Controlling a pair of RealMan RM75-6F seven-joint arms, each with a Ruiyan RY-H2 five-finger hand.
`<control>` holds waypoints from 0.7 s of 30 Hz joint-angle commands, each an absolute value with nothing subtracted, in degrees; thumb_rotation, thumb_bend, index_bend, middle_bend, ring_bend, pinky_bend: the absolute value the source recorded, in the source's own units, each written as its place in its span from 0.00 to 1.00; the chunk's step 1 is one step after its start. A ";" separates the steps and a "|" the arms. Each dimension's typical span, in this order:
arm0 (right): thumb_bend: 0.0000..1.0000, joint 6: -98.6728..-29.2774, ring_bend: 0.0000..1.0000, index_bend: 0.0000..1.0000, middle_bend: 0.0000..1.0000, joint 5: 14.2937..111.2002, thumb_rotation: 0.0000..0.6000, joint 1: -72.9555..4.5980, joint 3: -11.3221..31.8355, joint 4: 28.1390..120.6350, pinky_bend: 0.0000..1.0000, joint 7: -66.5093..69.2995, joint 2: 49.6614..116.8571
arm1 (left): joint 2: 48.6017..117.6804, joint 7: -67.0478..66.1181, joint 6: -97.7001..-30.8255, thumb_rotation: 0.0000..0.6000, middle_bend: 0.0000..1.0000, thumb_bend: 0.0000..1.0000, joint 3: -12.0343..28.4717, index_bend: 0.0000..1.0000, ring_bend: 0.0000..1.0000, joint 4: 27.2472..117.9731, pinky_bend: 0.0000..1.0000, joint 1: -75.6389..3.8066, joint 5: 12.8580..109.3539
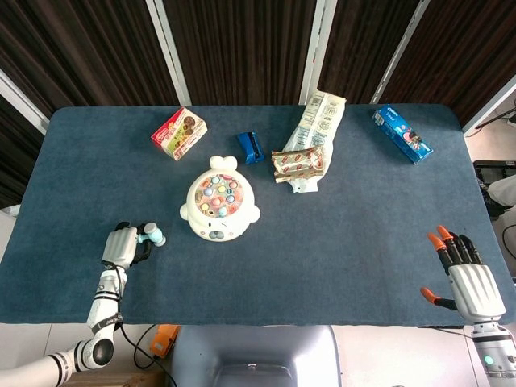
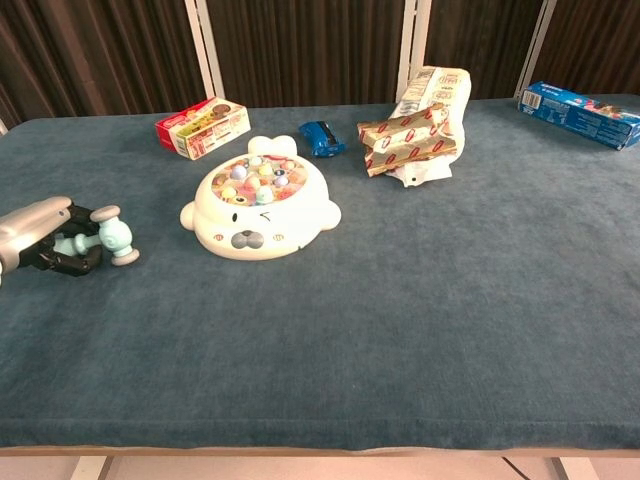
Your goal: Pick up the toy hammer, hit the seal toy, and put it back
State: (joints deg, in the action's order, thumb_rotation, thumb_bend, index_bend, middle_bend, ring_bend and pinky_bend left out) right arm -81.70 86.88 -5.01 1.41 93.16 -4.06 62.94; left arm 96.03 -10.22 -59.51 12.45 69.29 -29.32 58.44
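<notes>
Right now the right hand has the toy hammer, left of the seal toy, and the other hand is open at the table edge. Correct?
Not quite: the left hand holds the toy hammer, left of the seal toy. The right hand is the open one at the table edge. The head view shows both.
</notes>
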 commanded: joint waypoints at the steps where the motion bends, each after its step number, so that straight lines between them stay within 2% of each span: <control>1: 0.24 -81.72 0.00 0.00 0.00 86.90 1.00 -5.00 1.40 93.17 0.00 -4.04 62.93 | 96.22 -9.91 -60.68 1.00 0.63 0.61 12.17 0.61 0.45 69.35 0.20 -28.90 59.43; 7: 0.24 -81.83 0.00 0.00 0.00 87.09 1.00 -4.95 1.31 93.19 0.00 -4.08 62.94 | 98.17 -7.03 -66.37 1.00 0.67 0.67 11.05 0.65 0.50 67.25 0.25 -27.26 64.50; 11: 0.24 -81.86 0.00 0.00 0.00 87.15 1.00 -4.93 1.28 93.21 0.00 -4.08 62.96 | 99.47 -5.28 -69.36 1.00 0.68 0.67 10.69 0.65 0.51 65.60 0.33 -26.55 66.85; 12: 0.24 -81.86 0.00 0.00 0.00 87.16 1.00 -4.93 1.28 93.21 0.00 -4.07 62.96 | 99.70 -4.99 -69.83 1.00 0.68 0.67 10.66 0.65 0.51 65.28 0.37 -26.45 67.20; 15: 0.24 -81.93 0.00 0.00 0.00 87.25 1.00 -4.92 1.26 93.25 0.00 -4.04 62.93 | 102.21 -1.34 -75.93 1.00 0.72 0.68 10.52 0.64 0.57 61.90 0.63 -25.33 71.22; 16: 0.24 -81.89 0.00 0.00 0.00 87.35 1.00 -4.93 1.19 93.25 0.00 -4.06 62.95 | 103.67 1.24 -79.87 1.00 0.73 0.69 10.58 0.64 0.59 59.60 0.72 -24.81 73.76; 21: 0.24 -81.75 0.00 0.00 0.00 87.56 1.00 -4.97 1.03 93.34 0.00 -4.10 62.91 | 106.46 5.70 -85.40 1.00 0.76 0.73 10.58 0.62 0.70 53.21 0.96 -24.49 77.96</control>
State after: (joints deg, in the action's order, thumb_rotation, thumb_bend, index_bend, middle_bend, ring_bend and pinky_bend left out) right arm -81.76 87.56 -4.97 1.03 93.34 -4.10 62.91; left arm 104.06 2.42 -81.60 10.59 57.21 -25.16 74.61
